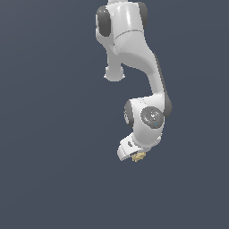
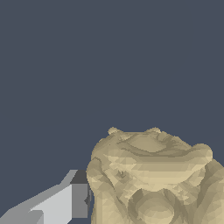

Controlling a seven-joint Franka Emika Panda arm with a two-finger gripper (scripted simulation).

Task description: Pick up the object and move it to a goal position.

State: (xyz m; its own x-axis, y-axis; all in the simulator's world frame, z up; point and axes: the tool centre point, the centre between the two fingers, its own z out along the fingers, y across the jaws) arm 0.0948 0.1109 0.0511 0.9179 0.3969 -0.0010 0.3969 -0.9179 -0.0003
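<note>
The object (image 1: 139, 156) is a small tan-yellow knobbly ball that peeks out from under the white hand of my gripper (image 1: 135, 157) in the exterior view. In the wrist view the object (image 2: 153, 175) fills the lower right of the frame close to the camera. One grey finger (image 2: 72, 201) presses its dark pad against the ball's side. The other finger is hidden behind the ball or out of frame. The gripper is shut on the object.
The white arm (image 1: 134, 67) reaches down from the top of the exterior view, elbow bent toward that view's right. Around it is a plain dark blue-grey surface (image 1: 53, 134). No goal marker shows.
</note>
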